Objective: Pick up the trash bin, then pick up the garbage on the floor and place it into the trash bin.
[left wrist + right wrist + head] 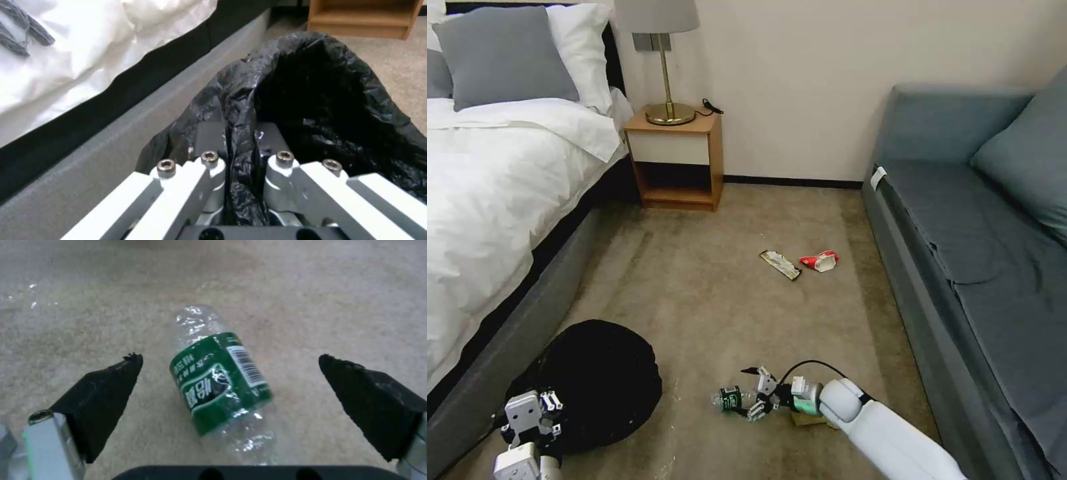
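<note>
L gripper (240, 146): I pinch the bin (594, 380) bag rim, by bed (500, 200).
R gripper (229, 373): spread wide, my pads either side of bottle (220, 380) on carpet (333, 306).

bottle (731, 399): 1 | wrapper (780, 265): 1 | red packet (820, 261): 1 | bin (597, 380): 1 | pillows: 5

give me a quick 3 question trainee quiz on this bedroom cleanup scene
1. True or false: the left claw is shut on the bin rim.
2. Which litter lies between the open right claw fingers? A) bottle B) red packet C) wrapper
3. Fill in: the wrapper and red packet lie on the carpet between the bed and the ____.

Key: 1 true; 2 A; 3 sofa
</note>
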Robot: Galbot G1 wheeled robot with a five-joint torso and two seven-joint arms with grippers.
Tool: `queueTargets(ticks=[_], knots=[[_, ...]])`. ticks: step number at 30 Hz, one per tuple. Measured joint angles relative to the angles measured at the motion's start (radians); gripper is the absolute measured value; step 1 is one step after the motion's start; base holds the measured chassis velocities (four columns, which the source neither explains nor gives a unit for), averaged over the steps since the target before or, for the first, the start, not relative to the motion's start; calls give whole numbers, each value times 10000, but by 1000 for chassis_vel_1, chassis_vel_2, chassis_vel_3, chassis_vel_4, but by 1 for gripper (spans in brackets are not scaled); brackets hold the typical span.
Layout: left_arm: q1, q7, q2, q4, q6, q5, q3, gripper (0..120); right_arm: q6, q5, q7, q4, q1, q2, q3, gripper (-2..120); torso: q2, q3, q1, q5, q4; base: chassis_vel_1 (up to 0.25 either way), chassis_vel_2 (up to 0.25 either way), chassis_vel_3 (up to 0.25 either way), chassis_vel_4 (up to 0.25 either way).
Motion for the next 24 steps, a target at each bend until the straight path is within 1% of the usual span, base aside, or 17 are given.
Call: queueTargets(ticks=[5,7,13,24], knots=[[-31,1,11,66,-17,-1,9,6,155,-209,19,-440,81,306,46,100,0,0,0,-1,0,0,0,0,0],[-46,4,37,118,-58,-26,9,6,299,-456,45,-806,149,558,156,100,0,0,1,1,0,0,0,0,0],[48,10,60,139,-212,-67,-15,6,377,-703,76,-1197,199,835,295,100,0,0,0,1,1,0,0,0,0],[222,18,149,94,-362,-265,-152,6,533,-1092,89,-1781,226,1119,604,100,0,1,0,1,0,0,0,0,0]])
